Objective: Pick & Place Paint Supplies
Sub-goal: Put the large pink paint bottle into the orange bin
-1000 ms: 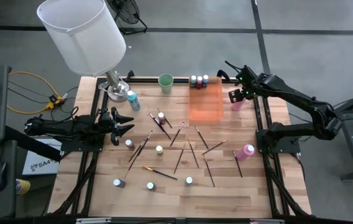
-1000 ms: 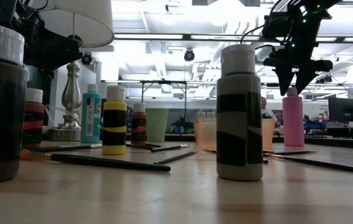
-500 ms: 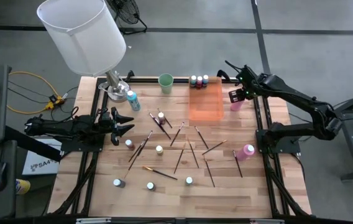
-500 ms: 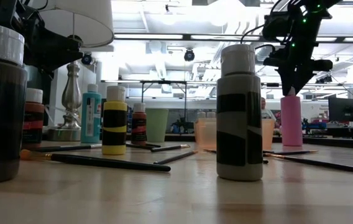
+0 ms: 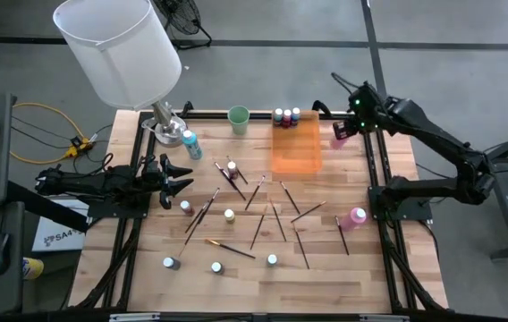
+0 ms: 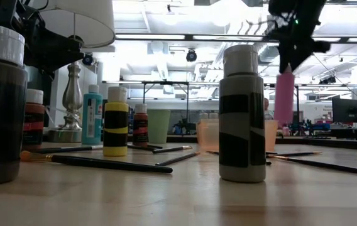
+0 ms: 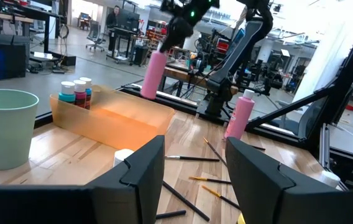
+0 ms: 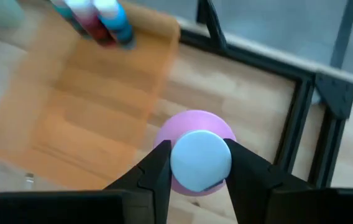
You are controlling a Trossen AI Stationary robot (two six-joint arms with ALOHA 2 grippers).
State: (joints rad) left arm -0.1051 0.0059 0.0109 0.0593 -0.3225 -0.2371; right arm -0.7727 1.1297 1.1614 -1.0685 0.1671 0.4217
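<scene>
High view: right claw clamped on the cap of a tall pink bottle, lifted clear of the table, just beside the orange tray on its right-arm side. Three small bottles stand at the tray's far edge; green cup near them. Second pink bottle stands well apart from the tray, toward the near edge. Brushes and small bottles scattered in front of the tray. Left claw open, empty, beside the lamp base, well away from the tray.
</scene>
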